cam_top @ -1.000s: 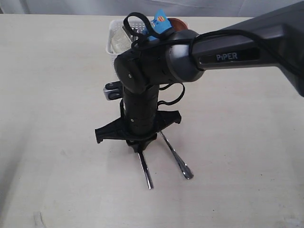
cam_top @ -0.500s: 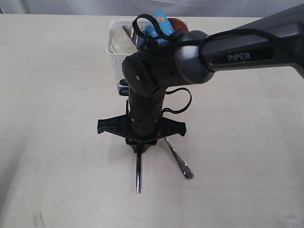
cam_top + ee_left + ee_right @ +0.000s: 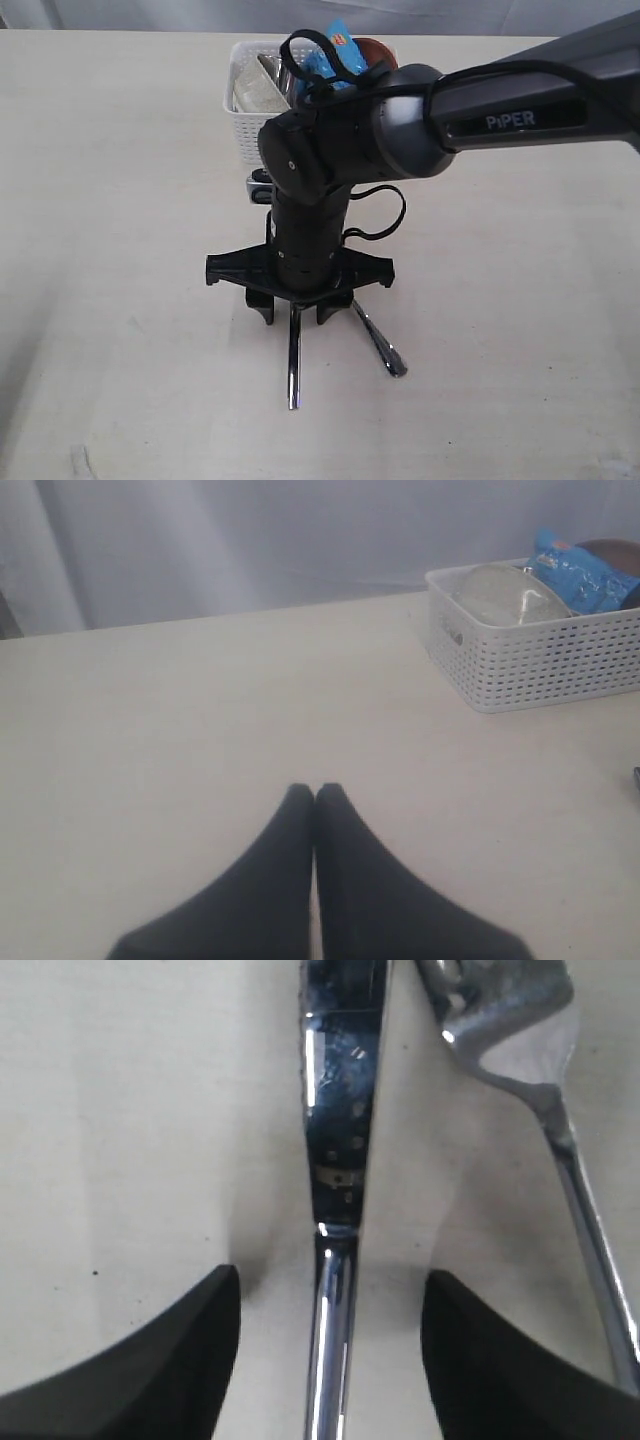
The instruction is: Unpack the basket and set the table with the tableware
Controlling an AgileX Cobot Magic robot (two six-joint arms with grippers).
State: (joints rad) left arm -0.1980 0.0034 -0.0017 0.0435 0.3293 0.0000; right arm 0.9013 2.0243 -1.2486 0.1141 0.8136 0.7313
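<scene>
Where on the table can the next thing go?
In the exterior view, the table is bare left of the knife and right of the fork. It's crowded between those two, where the open right gripper stands over the knife, and in the full basket.

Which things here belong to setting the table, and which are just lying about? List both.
Job: white lattice plastic basket; steel table knife; steel fork; pale round bowl in the basket.
Lying about: blue plastic snack packet, also in the basket.
</scene>
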